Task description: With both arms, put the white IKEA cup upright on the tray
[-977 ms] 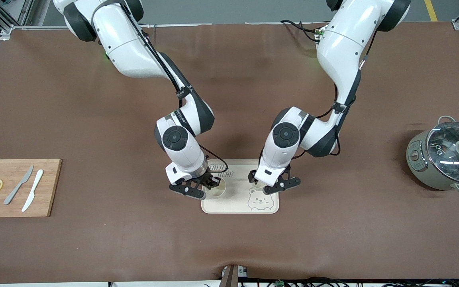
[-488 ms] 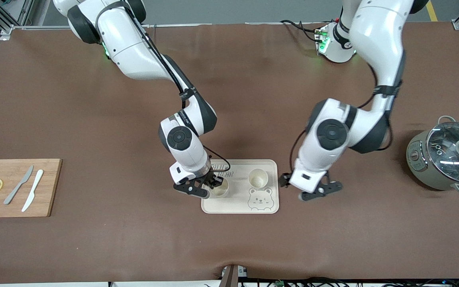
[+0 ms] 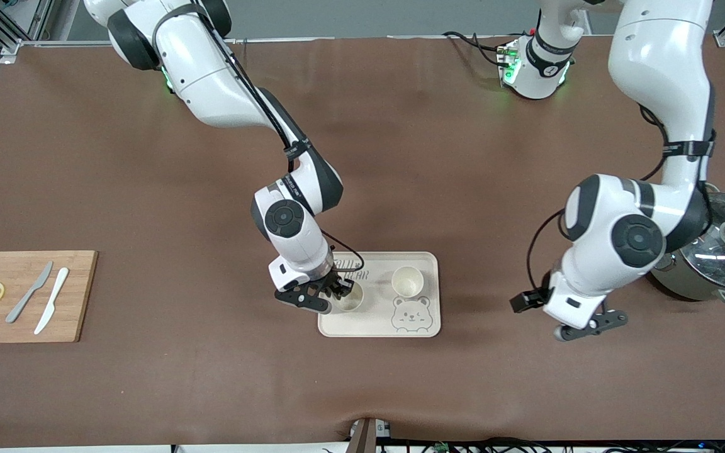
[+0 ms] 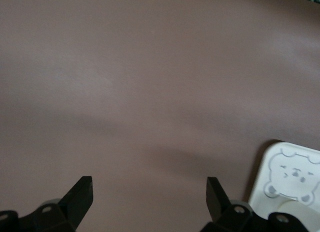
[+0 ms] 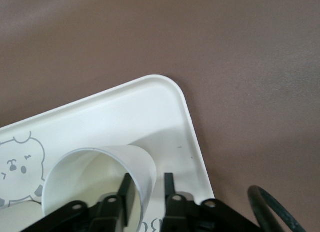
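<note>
The cream tray (image 3: 425, 321) with the bear drawing lies mid-table. Two white cups stand upright on it. One cup (image 3: 408, 281) stands free above the bear face. The other cup (image 3: 351, 298) is at my right gripper (image 3: 337, 294). In the right wrist view my right gripper (image 5: 148, 178) straddles this cup's (image 5: 95, 177) wall, one finger inside and one outside with a small gap; the tray (image 5: 150, 101) lies under it. My left gripper (image 3: 559, 314) is wide open and empty over bare table between the tray and the pot. It is also wide open in its wrist view (image 4: 149, 189), where a tray corner (image 4: 287, 172) shows.
A grey pot with a glass lid (image 3: 715, 251) stands at the left arm's end, partly hidden by the left arm. A wooden cutting board (image 3: 22, 314) with two lemon slices and two knives lies at the right arm's end.
My left gripper has left its cup upright on the tray and swung away toward the pot. My right gripper has stayed at its cup.
</note>
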Controlling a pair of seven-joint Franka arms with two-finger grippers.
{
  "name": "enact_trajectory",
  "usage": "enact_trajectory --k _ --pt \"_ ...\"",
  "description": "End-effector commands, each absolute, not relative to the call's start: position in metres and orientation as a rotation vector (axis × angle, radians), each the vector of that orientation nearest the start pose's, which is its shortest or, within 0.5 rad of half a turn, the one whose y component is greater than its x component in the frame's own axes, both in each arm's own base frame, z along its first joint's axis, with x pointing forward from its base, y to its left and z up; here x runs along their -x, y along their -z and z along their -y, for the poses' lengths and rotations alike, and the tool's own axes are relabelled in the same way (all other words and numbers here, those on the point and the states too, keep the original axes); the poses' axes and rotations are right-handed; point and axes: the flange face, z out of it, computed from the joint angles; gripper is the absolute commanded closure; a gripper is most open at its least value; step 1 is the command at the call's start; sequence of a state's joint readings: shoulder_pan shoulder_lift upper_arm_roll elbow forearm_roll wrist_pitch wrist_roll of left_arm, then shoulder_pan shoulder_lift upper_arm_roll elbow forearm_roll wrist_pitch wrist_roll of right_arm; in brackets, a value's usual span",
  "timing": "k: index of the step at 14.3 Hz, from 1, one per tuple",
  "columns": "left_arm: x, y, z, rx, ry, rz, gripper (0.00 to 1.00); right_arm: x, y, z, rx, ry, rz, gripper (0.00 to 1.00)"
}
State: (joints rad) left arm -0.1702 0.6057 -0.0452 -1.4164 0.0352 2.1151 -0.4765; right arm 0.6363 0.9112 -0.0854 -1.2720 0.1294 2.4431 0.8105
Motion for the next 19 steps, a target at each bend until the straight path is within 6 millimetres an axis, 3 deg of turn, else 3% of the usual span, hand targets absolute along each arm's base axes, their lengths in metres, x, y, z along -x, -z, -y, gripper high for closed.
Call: enact_trajectory --k 1,3,5,6,9,12,14,17,19 --pt "-0.715 -0.379 0.110 3.155 0.178 0.377 0.00 -0.656 -0.246 -0.420 2.898 0.304 -0.450 0.00" --pt "-0.708 -0.402 0.095 3.148 0.143 0.335 0.00 -0.657 -0.257 -0.417 2.907 0.299 -0.441 0.00" --pt "-0.704 -0.443 0.075 3.149 0.207 0.376 0.00 -0.653 -0.302 -0.412 2.944 0.241 -0.413 0.00" --pt "-0.702 -0.454 0.063 3.148 0.228 0.373 0.00 -0.648 -0.338 -0.407 2.954 0.214 -0.405 0.00" --pt "-0.685 -0.491 0.070 3.156 0.209 0.281 0.00 -0.622 -0.447 -0.370 3.021 0.046 -0.375 0.00" --pt "-0.654 -0.540 0.076 3.169 0.125 0.172 0.00 -0.579 -0.546 -0.291 3.036 -0.045 -0.321 0.00" --pt "-0.630 -0.578 0.082 3.195 0.114 0.147 0.00 -0.548 -0.586 -0.228 3.027 -0.057 -0.277 0.00" --pt "-0.601 -0.613 0.093 3.193 0.083 0.063 0.00 -0.521 -0.607 -0.125 3.060 -0.010 -0.167 0.00" --pt "-0.594 -0.621 0.095 3.206 0.059 0.005 0.00 -0.525 -0.608 -0.074 3.096 0.002 -0.190 0.00"
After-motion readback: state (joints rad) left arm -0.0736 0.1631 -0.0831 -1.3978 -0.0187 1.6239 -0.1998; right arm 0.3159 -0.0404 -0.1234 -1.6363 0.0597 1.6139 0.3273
